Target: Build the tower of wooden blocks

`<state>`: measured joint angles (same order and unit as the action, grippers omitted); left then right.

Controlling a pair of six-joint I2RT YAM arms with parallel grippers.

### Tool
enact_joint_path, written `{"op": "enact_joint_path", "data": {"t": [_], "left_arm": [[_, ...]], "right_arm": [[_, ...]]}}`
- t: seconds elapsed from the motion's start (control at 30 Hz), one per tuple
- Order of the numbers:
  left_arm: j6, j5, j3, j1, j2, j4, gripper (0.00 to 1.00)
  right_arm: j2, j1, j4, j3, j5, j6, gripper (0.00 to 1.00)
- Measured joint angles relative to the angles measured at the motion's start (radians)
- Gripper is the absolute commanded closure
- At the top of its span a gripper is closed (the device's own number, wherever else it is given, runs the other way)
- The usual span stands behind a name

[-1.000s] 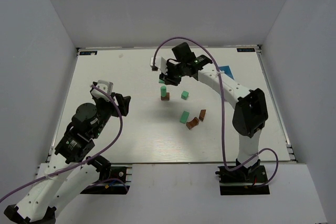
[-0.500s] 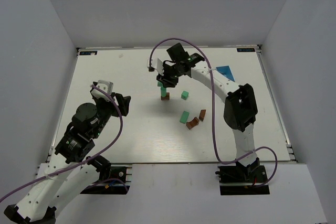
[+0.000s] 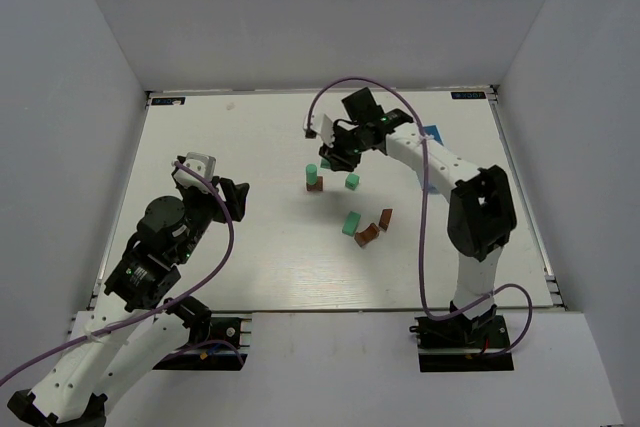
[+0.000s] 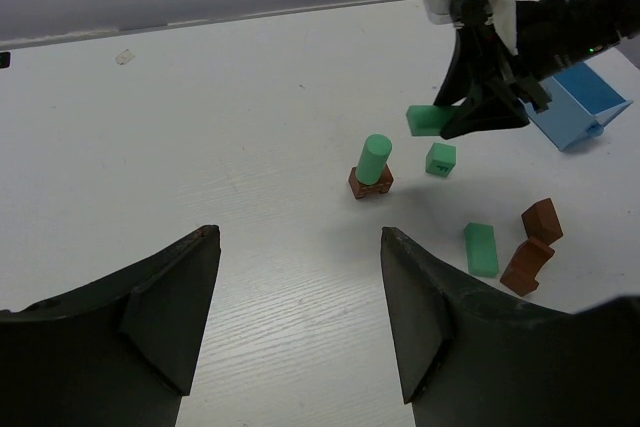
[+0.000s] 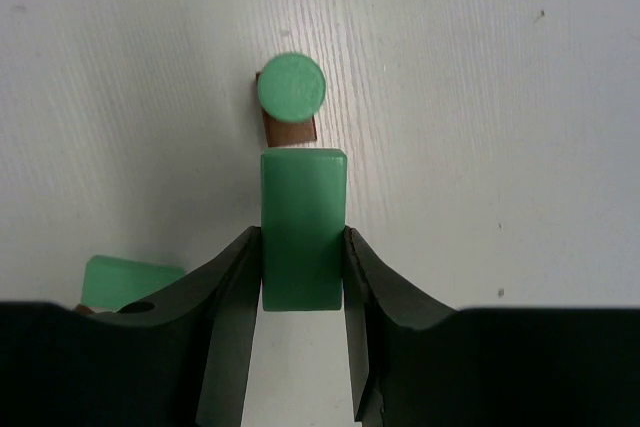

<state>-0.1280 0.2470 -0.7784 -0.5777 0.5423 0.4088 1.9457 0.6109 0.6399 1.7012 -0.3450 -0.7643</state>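
Note:
The tower (image 3: pixel 314 179) is a green cylinder (image 5: pixel 291 85) standing upright on a brown block (image 5: pixel 290 131). My right gripper (image 5: pixel 301 235) is shut on a green rectangular block (image 5: pixel 303 217) and holds it in the air just right of the tower (image 4: pixel 372 169). From above, the right gripper (image 3: pixel 333 159) is beside the cylinder, not over it. Loose wood blocks lie right of the tower: a green cube (image 3: pixel 352 181), a green bar (image 3: pixel 351 223) and two brown pieces (image 3: pixel 367 235). My left gripper (image 4: pixel 298 239) stands open and empty, well to the left.
A small blue open box (image 4: pixel 585 102) sits at the back right, behind the right arm. The purple cable (image 3: pixel 425 237) loops along the right arm. Grey walls close in the white table (image 3: pixel 240 257) on three sides.
The right arm swung left above the tower, then back to the right, keeping the green block in its grip. The left arm has not moved.

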Motion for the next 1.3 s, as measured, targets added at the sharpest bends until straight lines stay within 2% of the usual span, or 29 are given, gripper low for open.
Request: {"op": "enact_joint_path", "data": {"t": [0.17,0.4,0.73,1.03,1.3], "left_arm": [[0.000,0.000,0.000,0.000,0.000,0.000,0.25],[0.000,0.000,0.000,0.000,0.010,0.000,0.25],[0.000,0.000,0.000,0.000,0.011,0.000,0.25],[0.000,0.000,0.000,0.000,0.011,0.000,0.25],[0.000,0.000,0.000,0.000,0.020,0.001,0.25]], "right_arm": [[-0.087,-0.047,-0.041,-0.124,-0.002,0.001,1.00],[-0.091,-0.066,-0.047,-0.211,-0.085,-0.024,1.00],[0.019,-0.073,-0.034,-0.213,-0.164,-0.030,1.00],[0.150,-0.081,-0.034,-0.157,-0.153,-0.019,1.00],[0.177,-0.089,-0.053,-0.125,-0.122,-0.005,1.00]]}}
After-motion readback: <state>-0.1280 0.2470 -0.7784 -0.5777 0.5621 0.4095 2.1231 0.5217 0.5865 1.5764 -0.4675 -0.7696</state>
